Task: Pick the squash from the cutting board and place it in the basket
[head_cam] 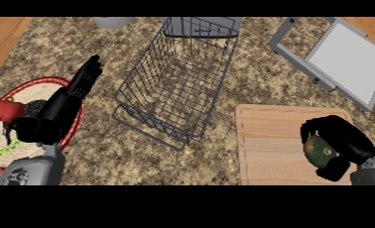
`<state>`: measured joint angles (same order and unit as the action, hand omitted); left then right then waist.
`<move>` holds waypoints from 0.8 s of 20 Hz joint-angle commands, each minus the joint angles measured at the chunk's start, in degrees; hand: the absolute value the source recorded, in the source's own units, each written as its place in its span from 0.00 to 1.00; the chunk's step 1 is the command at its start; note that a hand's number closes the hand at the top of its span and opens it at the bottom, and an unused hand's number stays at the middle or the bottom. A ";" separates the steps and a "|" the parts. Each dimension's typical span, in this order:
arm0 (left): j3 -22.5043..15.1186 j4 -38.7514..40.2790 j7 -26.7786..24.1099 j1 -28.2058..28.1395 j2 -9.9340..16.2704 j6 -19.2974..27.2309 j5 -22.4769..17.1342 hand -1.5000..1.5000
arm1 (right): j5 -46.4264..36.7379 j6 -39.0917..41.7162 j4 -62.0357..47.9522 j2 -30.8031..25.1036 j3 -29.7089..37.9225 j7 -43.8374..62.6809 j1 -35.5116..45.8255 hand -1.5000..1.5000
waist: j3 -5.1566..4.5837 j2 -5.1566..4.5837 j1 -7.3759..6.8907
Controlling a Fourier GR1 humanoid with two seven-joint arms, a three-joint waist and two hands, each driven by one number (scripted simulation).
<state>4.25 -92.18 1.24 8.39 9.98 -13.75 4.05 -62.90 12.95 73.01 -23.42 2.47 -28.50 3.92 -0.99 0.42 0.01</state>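
Free way to the basket

The basket (179, 81) is open on top. Right of the basket is bare counter (256, 81); beyond it stand the cutting board (271, 145) and a grey tray (341, 63). Left of the basket rests the left hand (81, 85).

Speckled brown-and-tan granite counter (95, 165) fills most of the view, mottled pattern all over. Plain light wood surface shows at the top left corner (13, 31) and again as a thin strip at top right (360, 24), bordering the stone. Grey tray with a pale flat centre (344, 66) and a raised darker rim sits tilted at the upper right, partly running off the right edge. A grey rounded object (113, 22) is cut off at the top edge, cannot tell what. Lighting even, soft, no hard shadows. No walls, floor or windows in view.
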 commanded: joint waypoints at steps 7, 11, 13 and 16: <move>0.02 -0.24 0.69 0.72 0.23 -0.18 0.28 0.50 | -10.52 -4.39 9.67 20.15 -12.21 19.09 -2.97 1.00 | 0.71 0.00 -0.23; -0.65 -0.14 0.47 0.40 -0.20 -0.34 0.42 0.50 | -12.35 -3.35 10.76 22.84 -15.64 26.62 -2.63 1.00 | 0.71 0.07 -1.47; -1.07 0.04 0.62 0.10 -0.61 -0.52 0.26 0.50 | -12.16 -3.66 12.27 22.98 -18.71 31.14 -2.67 1.00 | 0.89 0.11 -1.91; -1.27 -0.06 0.44 1.02 -0.57 -0.96 -0.03 0.50 | -8.55 -4.85 14.55 23.13 -23.22 38.15 -1.98 1.00 | 1.19 -0.10 -2.68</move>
<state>3.33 -92.32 1.93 9.10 9.51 -14.22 4.25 -75.32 10.38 86.56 -5.02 -15.29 0.73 2.24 -1.41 0.95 -1.45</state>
